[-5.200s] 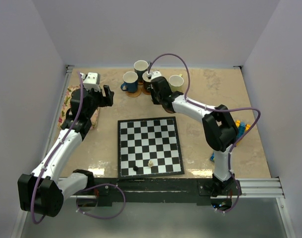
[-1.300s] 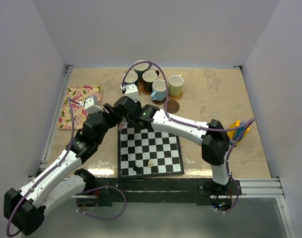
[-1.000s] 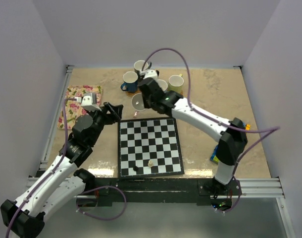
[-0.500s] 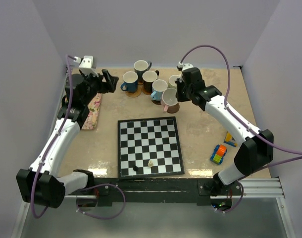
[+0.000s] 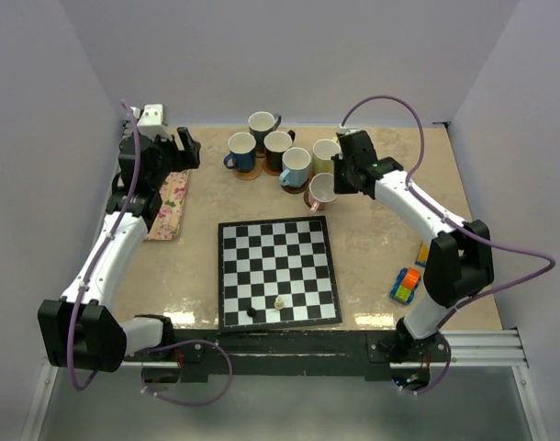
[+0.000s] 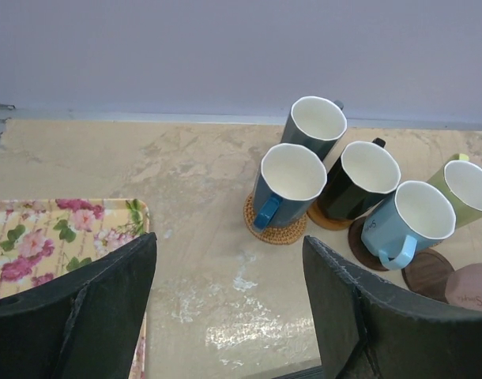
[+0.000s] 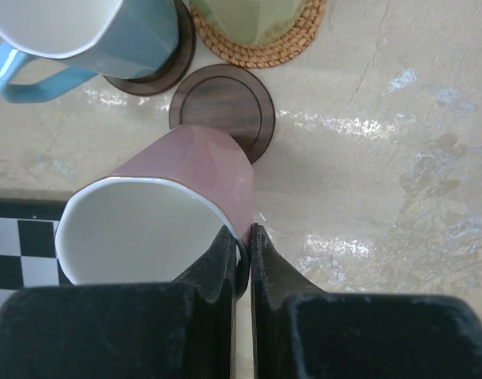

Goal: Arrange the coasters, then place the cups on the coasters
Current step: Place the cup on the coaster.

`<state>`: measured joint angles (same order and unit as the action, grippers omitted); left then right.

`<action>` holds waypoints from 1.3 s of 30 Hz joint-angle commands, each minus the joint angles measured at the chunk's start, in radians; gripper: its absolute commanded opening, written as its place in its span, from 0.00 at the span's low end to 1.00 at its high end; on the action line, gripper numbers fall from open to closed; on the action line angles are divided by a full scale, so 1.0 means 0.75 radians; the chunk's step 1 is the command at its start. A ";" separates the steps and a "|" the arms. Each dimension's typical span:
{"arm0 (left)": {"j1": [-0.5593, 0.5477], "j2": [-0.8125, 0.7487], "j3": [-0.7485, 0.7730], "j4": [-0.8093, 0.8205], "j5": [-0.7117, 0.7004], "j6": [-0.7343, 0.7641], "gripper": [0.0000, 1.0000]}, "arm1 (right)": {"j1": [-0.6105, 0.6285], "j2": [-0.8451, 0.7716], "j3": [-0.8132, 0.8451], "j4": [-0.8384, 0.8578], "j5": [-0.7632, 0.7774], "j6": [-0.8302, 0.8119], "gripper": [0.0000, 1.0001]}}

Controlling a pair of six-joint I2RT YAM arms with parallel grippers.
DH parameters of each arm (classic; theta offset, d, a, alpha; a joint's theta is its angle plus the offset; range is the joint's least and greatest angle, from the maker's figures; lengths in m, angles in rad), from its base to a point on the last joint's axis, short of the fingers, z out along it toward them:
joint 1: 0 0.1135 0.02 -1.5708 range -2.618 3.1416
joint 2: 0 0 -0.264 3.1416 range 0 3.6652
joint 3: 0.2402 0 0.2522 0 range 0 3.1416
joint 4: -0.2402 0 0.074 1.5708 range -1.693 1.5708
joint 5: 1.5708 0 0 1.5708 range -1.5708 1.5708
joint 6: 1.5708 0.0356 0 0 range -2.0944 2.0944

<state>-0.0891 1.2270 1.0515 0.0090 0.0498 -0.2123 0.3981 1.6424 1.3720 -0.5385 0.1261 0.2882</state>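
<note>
My right gripper (image 7: 242,245) is shut on the rim of the pink cup (image 7: 201,170), one finger inside and one outside. The cup hangs tilted, with its base over the near edge of a bare dark brown coaster (image 7: 225,103). From above, the pink cup (image 5: 320,190) sits just right of the light blue cup (image 5: 296,165). The dark blue cup (image 6: 288,181) stands on a woven coaster (image 6: 276,233), the black cup (image 6: 366,178) on a tan coaster and the pale green cup (image 5: 326,153) on another woven one. A teal cup (image 6: 314,126) stands behind them. My left gripper (image 5: 190,147) is open and holds nothing.
A chessboard (image 5: 278,271) with two small pieces lies in the middle near the front. The floral mat (image 5: 165,207) lies under my left arm at the left edge. Coloured toy blocks (image 5: 405,285) lie at the right. Walls close the back and sides.
My right arm has carried the pink cup from left of the cup group to its right end, over the dark coaster. My left arm has drawn back to the far left corner.
</note>
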 commanded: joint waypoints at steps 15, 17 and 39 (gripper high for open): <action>0.010 -0.008 0.009 0.025 -0.048 0.058 0.79 | 0.003 0.154 0.202 0.102 0.135 0.141 0.00; 0.010 -0.008 0.007 0.025 -0.048 0.058 0.79 | 0.003 0.172 0.220 0.096 0.128 0.141 0.00; 0.012 -0.004 0.009 0.019 -0.054 0.066 0.79 | 0.003 0.260 0.277 0.037 0.084 0.113 0.00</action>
<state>-0.0872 1.2293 1.0492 0.0044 0.0193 -0.1867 0.3988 1.8523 1.5154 -0.5472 0.2092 0.3660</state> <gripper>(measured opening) 0.790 0.056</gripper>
